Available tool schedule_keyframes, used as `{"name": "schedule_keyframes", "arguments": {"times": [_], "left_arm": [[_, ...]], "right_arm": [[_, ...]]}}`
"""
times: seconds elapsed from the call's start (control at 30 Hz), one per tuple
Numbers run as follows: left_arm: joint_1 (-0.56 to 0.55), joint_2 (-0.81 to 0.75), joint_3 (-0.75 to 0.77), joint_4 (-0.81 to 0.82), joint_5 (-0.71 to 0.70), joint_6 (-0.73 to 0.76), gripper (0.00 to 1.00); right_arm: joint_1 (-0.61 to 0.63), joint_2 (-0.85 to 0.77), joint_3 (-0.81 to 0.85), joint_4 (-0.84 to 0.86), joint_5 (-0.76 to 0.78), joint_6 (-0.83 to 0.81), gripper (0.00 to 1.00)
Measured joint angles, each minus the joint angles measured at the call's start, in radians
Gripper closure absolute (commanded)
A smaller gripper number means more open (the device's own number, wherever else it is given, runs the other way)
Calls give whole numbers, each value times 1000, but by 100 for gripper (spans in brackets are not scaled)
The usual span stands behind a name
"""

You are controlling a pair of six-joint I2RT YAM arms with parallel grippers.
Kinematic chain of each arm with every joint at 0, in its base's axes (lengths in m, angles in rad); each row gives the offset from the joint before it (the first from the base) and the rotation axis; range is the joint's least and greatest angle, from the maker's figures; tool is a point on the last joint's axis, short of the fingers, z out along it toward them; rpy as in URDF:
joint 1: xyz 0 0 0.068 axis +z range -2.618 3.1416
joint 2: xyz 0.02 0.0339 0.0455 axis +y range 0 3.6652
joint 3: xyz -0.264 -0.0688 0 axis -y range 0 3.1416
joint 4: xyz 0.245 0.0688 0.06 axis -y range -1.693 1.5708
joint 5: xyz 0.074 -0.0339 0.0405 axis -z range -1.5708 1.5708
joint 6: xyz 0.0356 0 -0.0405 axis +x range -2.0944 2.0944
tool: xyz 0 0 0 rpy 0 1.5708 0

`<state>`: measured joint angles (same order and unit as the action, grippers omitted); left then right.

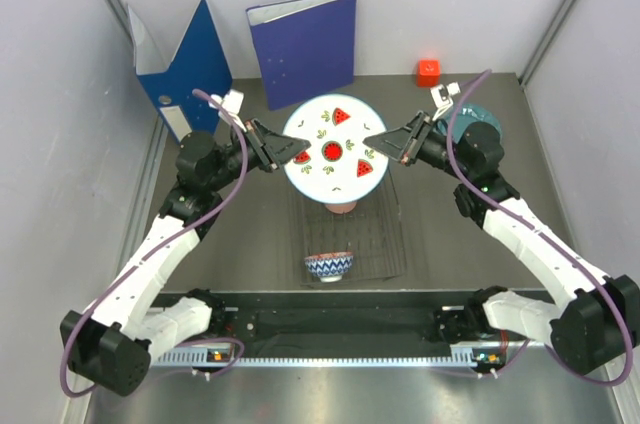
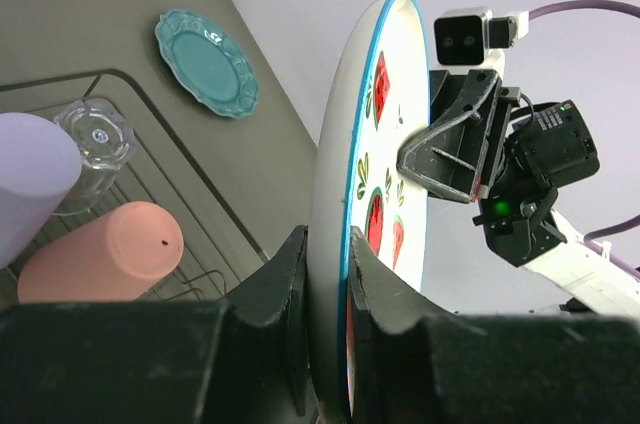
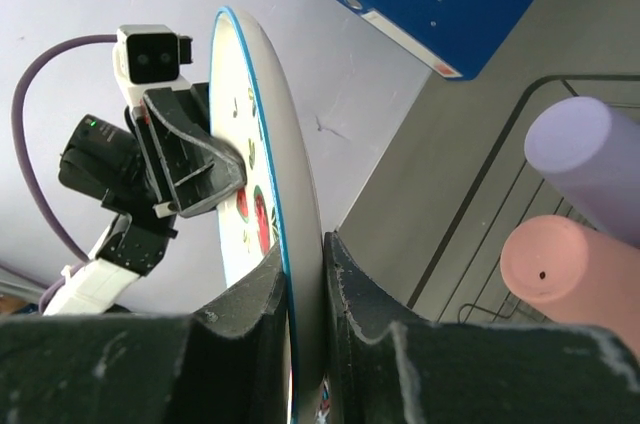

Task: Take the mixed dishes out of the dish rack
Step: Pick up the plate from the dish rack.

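Observation:
The white plate with red wedge marks [image 1: 333, 149] is held up above the black wire dish rack [image 1: 392, 244], gripped at opposite rims. My left gripper [image 1: 290, 156] is shut on its left rim, fingers on both faces [image 2: 325, 244]. On the right rim my right gripper [image 1: 385, 147] is shut too [image 3: 303, 254]. In the rack lie the pink cup [image 2: 100, 254], the lavender cup [image 2: 30, 179] and the clear glass tumbler [image 2: 92, 139]. The small patterned bowl [image 1: 328, 265] sits at the rack's near end. The teal scalloped plate [image 2: 207, 62] lies on the table, back right.
Two blue binders [image 1: 185, 69] [image 1: 303, 47] stand against the back wall. A small red cube [image 1: 428, 72] sits at the back right. Grey walls close in both sides of the table.

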<state>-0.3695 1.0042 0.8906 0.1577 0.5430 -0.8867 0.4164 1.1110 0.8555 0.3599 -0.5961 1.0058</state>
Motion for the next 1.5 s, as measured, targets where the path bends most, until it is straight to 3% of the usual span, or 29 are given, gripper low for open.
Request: {"name": "schedule_keyframes", "arguments": {"times": [0.13,0.2,0.23,0.3,0.33,0.43,0.77,1.07,1.3,1.5], "left_arm": [[1,6,-3,-4,3,6,100],[3,6,-9,-10,3,10,100],[3,6,-10,-16,1,13,100],[3,5,-10,-26,-2,21,100],[1,5,-10,-29,-10,39,100],[-2,3,-10,-74,-22,84,100],[21,-21,39,-238,-119,106,100],[134,-52,177,-512,-475,160,100],[225,-51,176,-676,-716,196,100],[298,-39,69,-657,-742,196,100]], "right_arm": [[8,-1,3,-37,21,-28,100],[16,-2,13,-76,39,-49,88],[21,-3,20,-103,50,-64,71],[27,-3,37,-146,65,-86,49],[34,-4,46,-169,77,-97,27],[47,-5,71,-217,89,-130,1],[48,-65,179,-386,226,-240,0],[46,-223,182,-453,397,-306,0],[46,-312,133,-494,456,-349,0],[46,-351,93,-512,471,-371,0]]}}
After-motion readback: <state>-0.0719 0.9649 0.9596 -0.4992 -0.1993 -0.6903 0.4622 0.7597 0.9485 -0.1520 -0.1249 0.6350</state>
